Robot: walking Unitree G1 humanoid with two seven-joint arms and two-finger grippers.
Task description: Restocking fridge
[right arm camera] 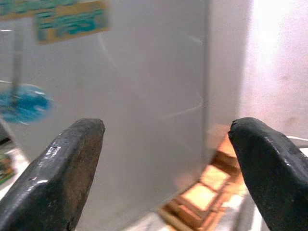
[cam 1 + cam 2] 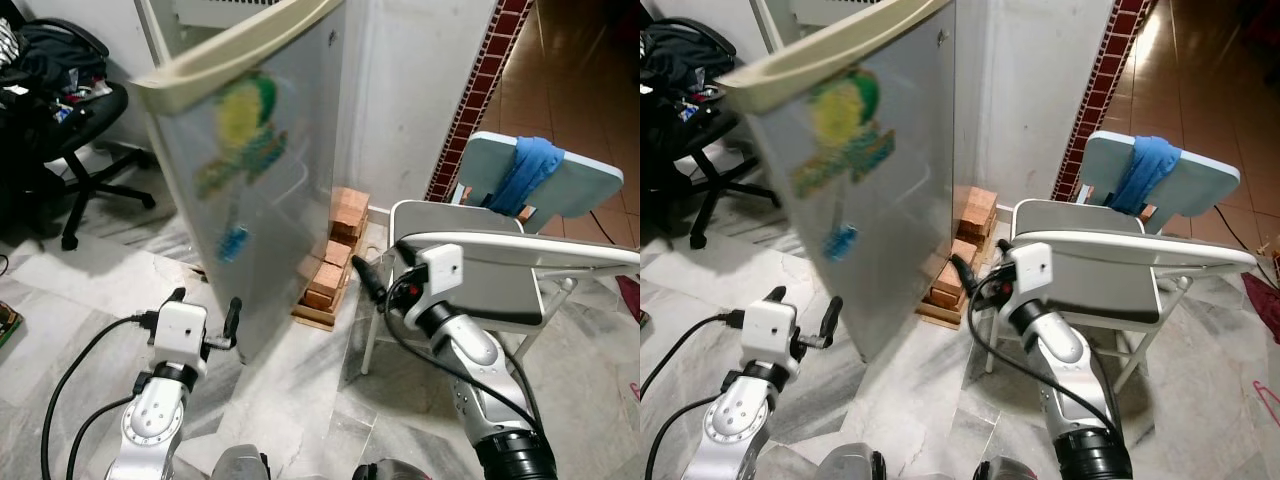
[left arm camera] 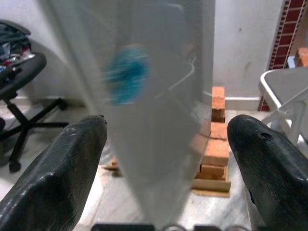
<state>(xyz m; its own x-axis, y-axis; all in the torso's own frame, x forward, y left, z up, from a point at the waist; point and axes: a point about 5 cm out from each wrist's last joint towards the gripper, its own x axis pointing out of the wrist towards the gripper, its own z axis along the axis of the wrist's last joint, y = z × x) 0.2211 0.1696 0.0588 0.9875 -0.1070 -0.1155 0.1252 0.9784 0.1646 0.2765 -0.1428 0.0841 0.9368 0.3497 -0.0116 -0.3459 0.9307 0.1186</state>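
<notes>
Room: I'm looking down at a grey marble floor (image 2: pixel 300 390) with a white wall behind, and a strip of red-brown tile (image 2: pixel 478 90) runs up the corner.
Fridge door (image 2: pixel 262 170): silver, cream top edge, swung out toward me and blurry. There are colourful stickers on it plus a blue round magnet (image 3: pixel 126 72).
Bricks (image 2: pixel 335 262): a stack on a wooden board at the fridge's foot, beside the wall.
Left gripper (image 2: pixel 205 318): low, just in front of the door's lower edge. Fingers (image 3: pixel 62 173) are spread wide with nothing between them.
Right gripper (image 2: pixel 980 265): up near the bricks, facing the door. Fingers (image 1: pixel 57 168) are wide apart too, and empty.
Folding chair (image 2: pixel 520 260): white, right next to my right arm. A blue cloth (image 2: pixel 525 170) hangs over a second chair's back behind it.
Office chair (image 2: pixel 70 130): black, far left, piled with dark clothes.
</notes>
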